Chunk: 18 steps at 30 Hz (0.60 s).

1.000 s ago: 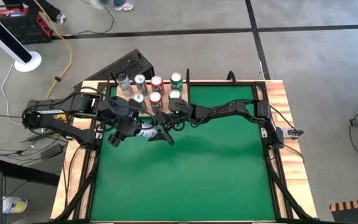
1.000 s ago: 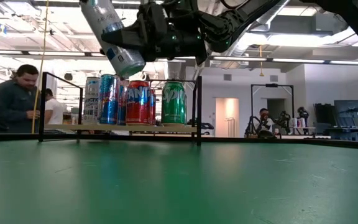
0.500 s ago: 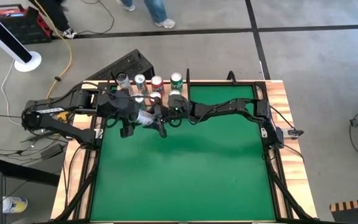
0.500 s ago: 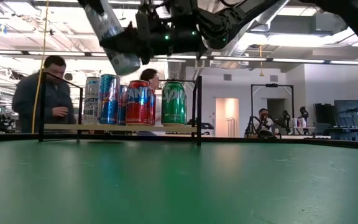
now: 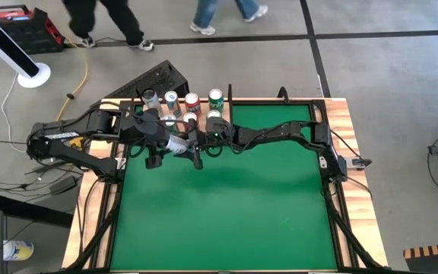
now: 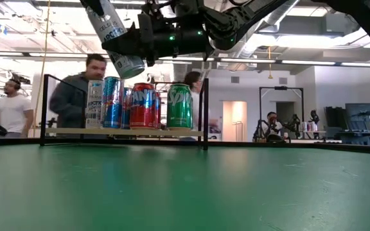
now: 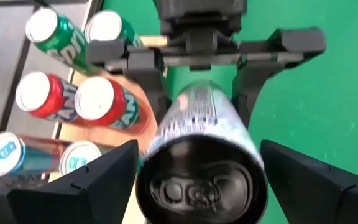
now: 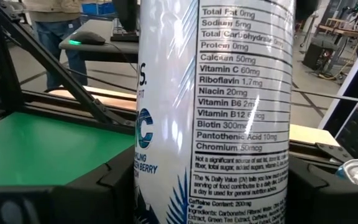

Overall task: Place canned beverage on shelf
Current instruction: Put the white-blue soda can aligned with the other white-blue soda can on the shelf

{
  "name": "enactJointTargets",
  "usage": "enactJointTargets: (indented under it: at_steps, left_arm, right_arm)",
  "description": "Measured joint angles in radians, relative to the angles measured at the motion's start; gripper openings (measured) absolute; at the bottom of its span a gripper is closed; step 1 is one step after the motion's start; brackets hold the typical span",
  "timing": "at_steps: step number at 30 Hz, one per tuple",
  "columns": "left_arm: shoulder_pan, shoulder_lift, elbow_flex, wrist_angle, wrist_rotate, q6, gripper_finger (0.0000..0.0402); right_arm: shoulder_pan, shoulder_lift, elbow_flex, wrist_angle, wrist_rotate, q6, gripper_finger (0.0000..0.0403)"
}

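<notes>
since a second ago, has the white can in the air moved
Yes. In the high view the white can has shifted toward the shelf; the right gripper holds it, and the left gripper is open beside it.

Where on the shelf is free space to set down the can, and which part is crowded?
The shelf is crowded: cans fill its back row, and more stand in front. The green table before it lies bare. The right claw holds the white can there.
</notes>
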Motion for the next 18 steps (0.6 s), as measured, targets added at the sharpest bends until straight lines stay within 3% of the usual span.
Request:
enactJointTargets:
  at_steps: [10, 18]
  left_arm:
    - [0.0, 0.0, 0.0, -0.039, 0.0, -0.016, 0.0239]
    - [0.001, -0.001, 0.0, -0.038, -0.001, -0.006, 0.0238]
  right_arm:
    - [0.0, 0.0, 0.006, -0.006, 0.002, -0.011, 0.0274]
    - [-0.002, 0.0, 0.008, -0.01, 0.002, -0.014, 0.0275]
